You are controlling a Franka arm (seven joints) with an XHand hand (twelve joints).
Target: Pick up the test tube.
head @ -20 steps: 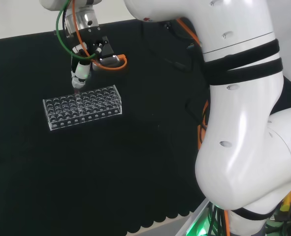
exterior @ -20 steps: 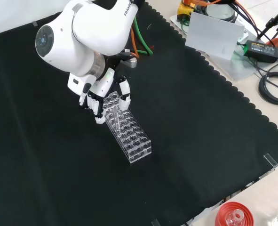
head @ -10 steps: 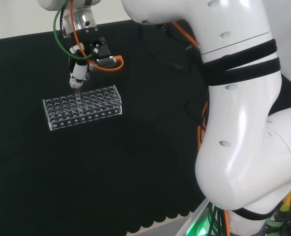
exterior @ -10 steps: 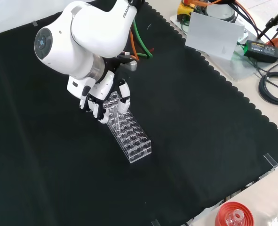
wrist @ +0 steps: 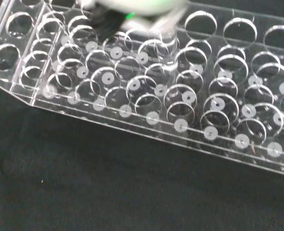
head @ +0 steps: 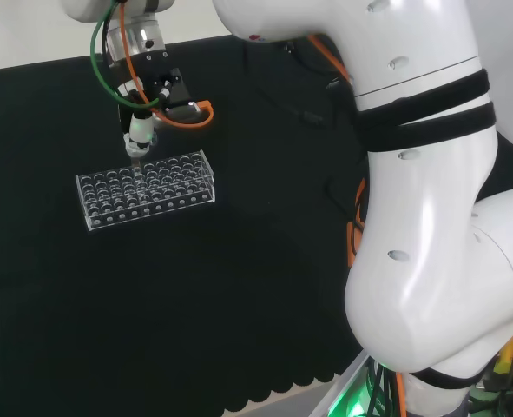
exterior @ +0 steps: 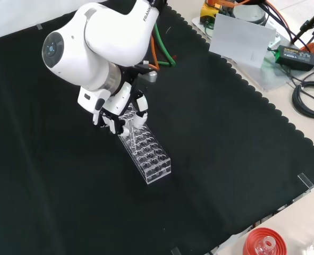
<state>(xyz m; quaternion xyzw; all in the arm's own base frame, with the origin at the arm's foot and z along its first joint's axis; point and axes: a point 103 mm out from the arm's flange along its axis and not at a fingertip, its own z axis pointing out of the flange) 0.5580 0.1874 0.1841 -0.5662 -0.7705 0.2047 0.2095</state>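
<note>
A clear plastic rack [head: 165,201] with many round holes lies on the black cloth. In the head view the hand [head: 140,132] hangs just above the rack's far side, fingers curled and pinched on the top of a thin clear test tube [head: 136,163]. The tube's lower end still reaches down among the rack's holes. In the front view the hand [exterior: 116,109] is over the rack's [exterior: 152,159] far end, with the tube [exterior: 128,129] slanting down from its fingers. The wrist view looks onto the rack [wrist: 132,115], the tube [wrist: 167,48] and a blurred part of the hand [wrist: 132,7].
The arm's big white links [head: 430,217] take up the head view's right. In the front view a red ribbed stand [exterior: 263,243] with a glass piece sits off the cloth's near right edge, and a grey plate [exterior: 242,37] and cables lie at the far right.
The hand has shifted slightly left in the head view. The rack has stayed put.
</note>
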